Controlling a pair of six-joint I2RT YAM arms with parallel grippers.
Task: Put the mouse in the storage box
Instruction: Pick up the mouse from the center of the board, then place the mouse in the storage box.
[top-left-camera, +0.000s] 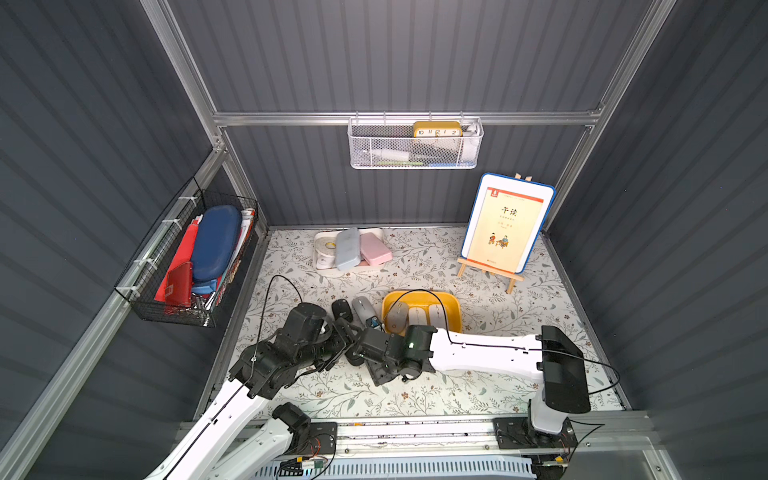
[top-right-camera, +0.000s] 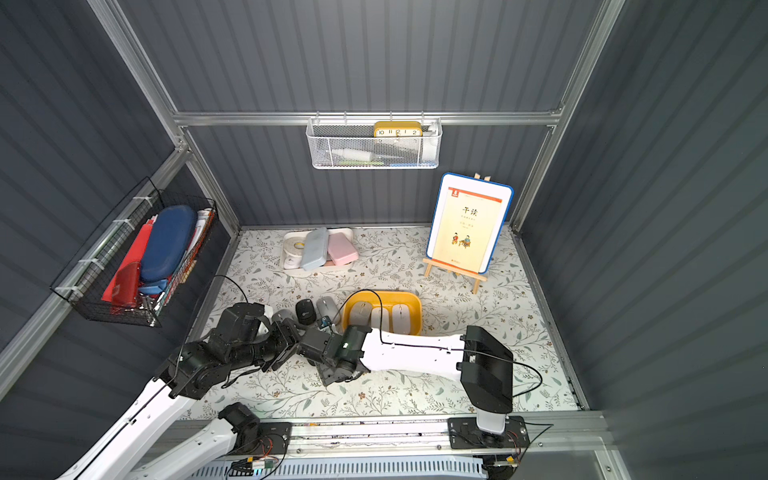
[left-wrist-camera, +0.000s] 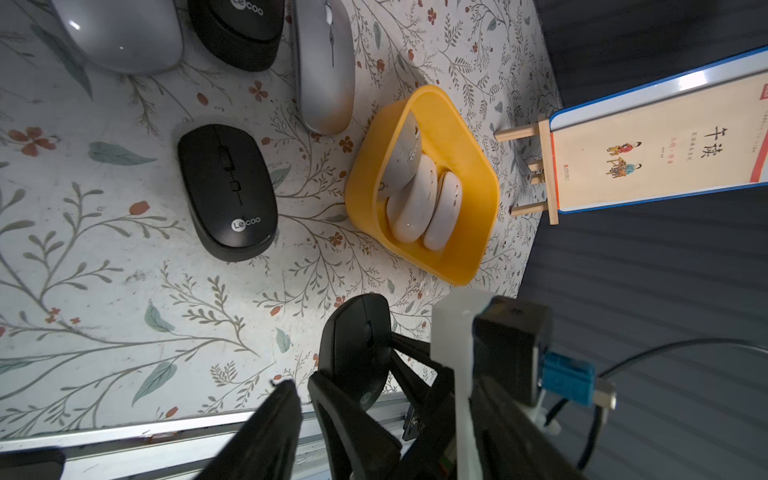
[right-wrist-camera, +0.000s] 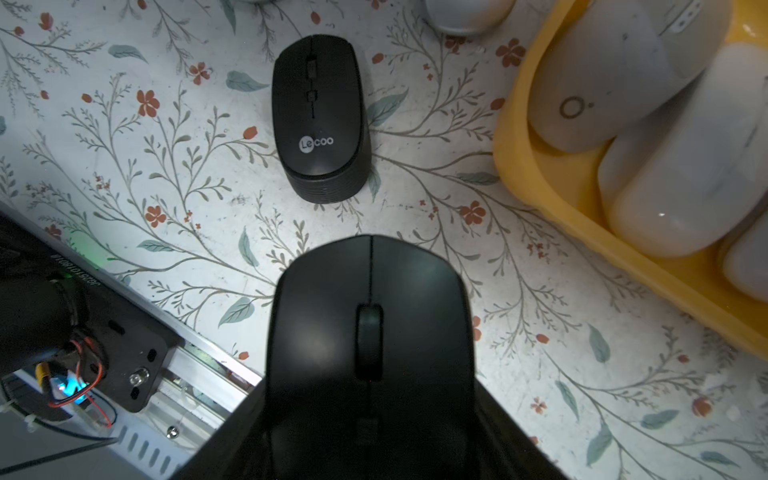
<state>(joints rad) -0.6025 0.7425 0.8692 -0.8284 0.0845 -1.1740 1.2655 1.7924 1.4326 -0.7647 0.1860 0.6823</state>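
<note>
1. Table (top-left-camera: 415, 395): I'm working over its near-left part, and both arms are crowding together there. As I'm reading it, the grab is finishing and the carry to the box is starting.
2. Box (top-left-camera: 455, 316): the yellow tub is sitting just to the right of my right claw (right-wrist-camera: 370, 390), with its near-left corner closest. Three pale mice (top-left-camera: 415, 316) are lying side by side inside, and one is leaning on its neighbour. Bare yellow floor is showing behind them. The next move is calling for a lift over the rim and a short shift right and away from me. After that I'm aiming to let go low over that bare strip, not on top of the pile.
3. Mouse (right-wrist-camera: 368, 299): the black one is sitting wheel-up between my right claw's fingers, with its nose poking out past the tips. The right claw is clenching its flanks. Its underside is clearing the table.
4. Lecoo mouse (right-wrist-camera: 320, 116): another black one is lying loose on the table just ahead of the held one, not touching it. I'm judging it no obstacle if I go up first.
5. Left claw (left-wrist-camera: 301, 380): its fingers are standing wide apart with nothing between them, and it's hanging just beside the held mouse. I'm thinking it wants backing off before I swing.
</note>
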